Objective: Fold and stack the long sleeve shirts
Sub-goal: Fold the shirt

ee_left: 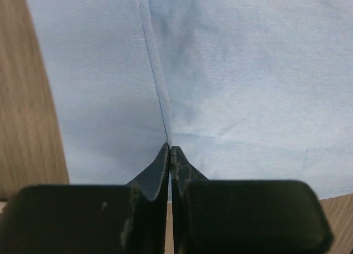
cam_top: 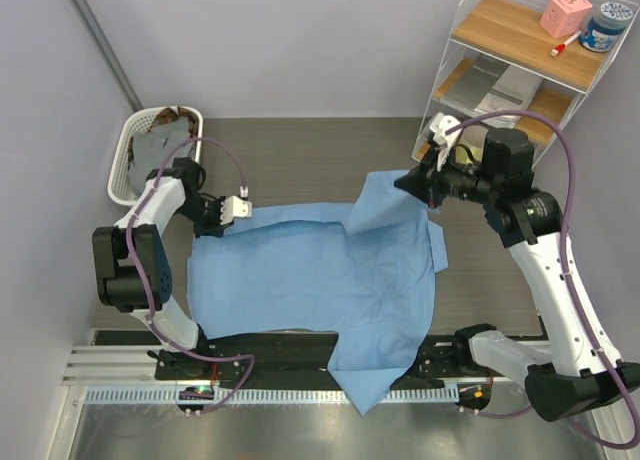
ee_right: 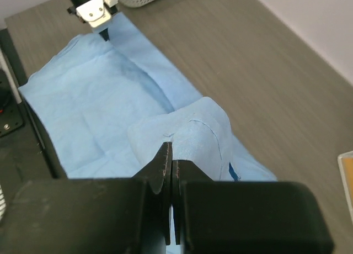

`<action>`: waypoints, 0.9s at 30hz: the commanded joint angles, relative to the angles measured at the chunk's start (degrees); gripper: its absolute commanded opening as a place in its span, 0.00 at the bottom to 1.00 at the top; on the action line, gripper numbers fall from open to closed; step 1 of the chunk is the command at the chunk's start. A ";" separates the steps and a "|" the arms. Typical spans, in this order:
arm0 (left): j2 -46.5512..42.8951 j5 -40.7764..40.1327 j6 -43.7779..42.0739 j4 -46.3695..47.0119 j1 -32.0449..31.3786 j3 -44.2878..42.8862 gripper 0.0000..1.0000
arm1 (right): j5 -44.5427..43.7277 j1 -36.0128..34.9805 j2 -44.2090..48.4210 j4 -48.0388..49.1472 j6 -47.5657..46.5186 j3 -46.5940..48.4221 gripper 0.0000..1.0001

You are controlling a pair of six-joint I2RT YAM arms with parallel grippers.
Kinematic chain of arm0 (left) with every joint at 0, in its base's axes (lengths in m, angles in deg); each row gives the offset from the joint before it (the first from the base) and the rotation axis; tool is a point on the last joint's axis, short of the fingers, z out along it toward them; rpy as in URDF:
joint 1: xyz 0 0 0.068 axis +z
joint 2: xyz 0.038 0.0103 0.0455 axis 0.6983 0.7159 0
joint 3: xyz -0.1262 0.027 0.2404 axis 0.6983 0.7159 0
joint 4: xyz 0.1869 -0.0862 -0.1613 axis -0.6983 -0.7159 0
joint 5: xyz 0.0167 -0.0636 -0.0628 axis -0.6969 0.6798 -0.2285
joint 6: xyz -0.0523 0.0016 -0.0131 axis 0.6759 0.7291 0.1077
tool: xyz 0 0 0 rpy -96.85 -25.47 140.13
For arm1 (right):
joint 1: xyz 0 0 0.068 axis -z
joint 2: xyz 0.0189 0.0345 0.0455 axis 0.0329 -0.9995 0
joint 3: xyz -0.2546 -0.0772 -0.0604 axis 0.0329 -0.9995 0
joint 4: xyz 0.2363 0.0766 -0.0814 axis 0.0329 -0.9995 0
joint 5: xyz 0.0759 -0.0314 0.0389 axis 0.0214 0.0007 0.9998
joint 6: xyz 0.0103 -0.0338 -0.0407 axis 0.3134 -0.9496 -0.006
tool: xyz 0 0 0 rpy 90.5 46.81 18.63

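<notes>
– Top external view: state the surface and the room.
– A counter of grey-brown wood grain, with pale plain walls on three sides. A black rail and a metal strip run along its near edge.
– Location of the blue shirt?
– Spread across the middle of the counter, creased. One part hangs over the near edge, across the black rail.
– Condition of the left hand?
– Clenched on the blue shirt at its far left corner, where a stitched seam runs up to the fingertips.
– Condition of the right hand?
– Clenched on the blue shirt at its far right corner, holding a fold raised above the counter.
– Other items?
– A white basket at the far left holds grey and brown clothes. A white wire shelf with wooden boards stands at the far right, carrying a pink box and a blue-lidded jar.
– Readable writing?
– The jar label is too small to read.
</notes>
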 commanded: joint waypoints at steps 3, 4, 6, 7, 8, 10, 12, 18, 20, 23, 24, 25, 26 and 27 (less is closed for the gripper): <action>-1.34 -0.29 -1.74 5.65 0.27 4.66 0.05 | 0.40 -4.00 3.78 -2.91 2.09 -6.10 0.01; -1.69 -0.11 -1.82 5.65 0.27 5.02 0.07 | 0.14 -6.01 4.31 -3.27 2.88 -7.15 0.01; -2.57 1.20 -2.52 5.04 0.35 5.89 0.11 | -1.00 -8.39 6.76 -3.10 5.95 -8.73 0.01; -2.93 1.56 -3.31 4.77 0.27 5.90 0.13 | -1.26 -10.93 7.65 -2.67 6.75 -10.31 0.01; -3.10 1.91 -3.40 3.64 0.27 5.81 0.15 | -3.09 -12.26 8.44 -2.05 7.63 -11.02 0.01; -3.80 2.87 -3.40 1.53 0.27 4.59 0.26 | -4.60 -13.41 9.42 -0.12 8.60 -12.16 0.01; -4.77 3.84 -3.93 -2.15 0.53 3.79 0.33 | -5.48 -13.50 8.20 0.33 8.34 -11.73 0.01; -10.13 9.55 0.26 -8.23 0.79 0.37 0.46 | -2.59 -13.94 6.17 -0.46 6.41 -10.85 0.01; -12.59 13.92 3.26 -9.11 0.80 -1.82 0.48 | -1.97 -14.29 5.29 0.49 5.88 -12.07 0.01; -17.05 19.37 10.38 -8.33 0.88 -3.06 0.52 | -1.18 -14.82 2.84 4.87 6.14 -15.15 0.01; -18.21 20.36 13.61 -7.11 0.88 -2.72 0.52 | -1.01 -14.91 1.95 5.94 6.23 -15.76 0.01; -19.79 21.50 15.39 -5.88 0.80 -2.37 0.55 | -0.48 -14.91 0.90 6.91 6.23 -16.90 0.01; -22.50 22.21 17.06 -2.47 0.79 -1.49 0.57 | -0.30 -15.00 -1.98 8.49 5.88 -17.17 0.01; -24.18 23.61 18.55 -0.87 0.79 -0.01 0.59 | -0.39 -15.08 -3.23 9.37 5.79 -17.09 0.01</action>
